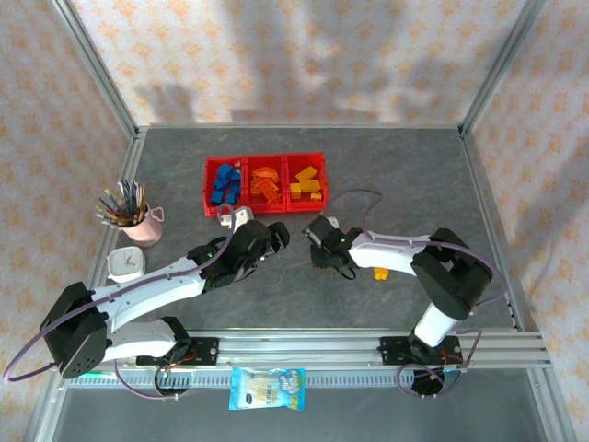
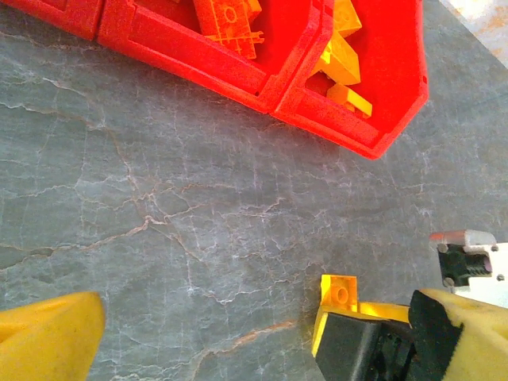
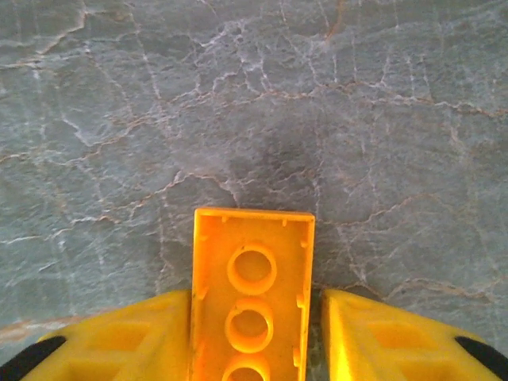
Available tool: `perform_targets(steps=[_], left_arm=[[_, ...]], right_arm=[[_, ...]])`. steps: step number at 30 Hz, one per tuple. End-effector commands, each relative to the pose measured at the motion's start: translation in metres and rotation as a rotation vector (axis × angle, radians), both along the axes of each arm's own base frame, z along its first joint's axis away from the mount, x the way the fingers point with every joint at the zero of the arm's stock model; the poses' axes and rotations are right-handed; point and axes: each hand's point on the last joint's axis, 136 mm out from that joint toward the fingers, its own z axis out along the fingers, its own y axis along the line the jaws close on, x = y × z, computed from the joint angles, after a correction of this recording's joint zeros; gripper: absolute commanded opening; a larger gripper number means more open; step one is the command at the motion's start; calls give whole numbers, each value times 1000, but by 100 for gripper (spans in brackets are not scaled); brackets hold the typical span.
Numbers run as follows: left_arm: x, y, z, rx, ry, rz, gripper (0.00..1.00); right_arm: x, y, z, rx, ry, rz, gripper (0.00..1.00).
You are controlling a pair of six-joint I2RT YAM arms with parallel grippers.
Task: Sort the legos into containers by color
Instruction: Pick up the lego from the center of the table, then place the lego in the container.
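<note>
I have the right gripper (image 3: 255, 300) drawn in narrow on a yellow plastic brick (image 3: 252, 270). The brick lies hollow side up between the yellow pads (image 3: 119, 341), with much of its length poking out ahead of them. It is over the grey stone-patterned table (image 3: 254, 95), a little short of the red opaque plastic tray (image 1: 265, 157). I cannot tell whether it rests on the table or hangs just above it. One pad sits flush on the brick, but I see a thin dark line at the other, so I judge the pinch to be light and close to the brick's end.

That is my first worry. With so short a hold, the brick could swivel or slide out on the lift and drop back to the table.

Second, the left gripper (image 1: 276, 238) hangs just beside the right one, fingers spread wide and holding nothing. Any drift toward it on the way to the tray could clip it.

Third, the protruding end could catch the tray's low wall if I come in too low. An off-line release would also put the brick with the orange pieces (image 1: 266, 184) in the middle compartment. It belongs with the yellow bricks (image 1: 306, 187) in the end one. The blue bricks (image 1: 224, 184) fill the opposite end.

Another loose yellow brick (image 1: 379, 273) lies on the table beside the right arm, and a careless swing could knock it away.
</note>
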Motion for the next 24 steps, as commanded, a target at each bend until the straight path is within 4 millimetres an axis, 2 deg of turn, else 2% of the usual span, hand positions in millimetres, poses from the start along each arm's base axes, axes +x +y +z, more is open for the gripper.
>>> perform_targets(steps=[1,7,12,15,20,24], left_arm=[[-1,6,2,17,-15,17,99],[-1,8,5,16,-24,21,99],[3,11,16,39,-51,21,99],[8,15,26,60,-70,22,99],[21,27,37,73,-88,27,99],[34,34,45,81,-106,32,100]], right_arm=[[4,-7,-2,-52,-4,-26,40],[5,-1,4,-21,-9,-24,28],[21,10,37,23,-73,-22,27],[39,15,61,50,-122,-32,27],[86,19,91,72,-200,-67,27],[125,27,105,69,-261,-80,27]])
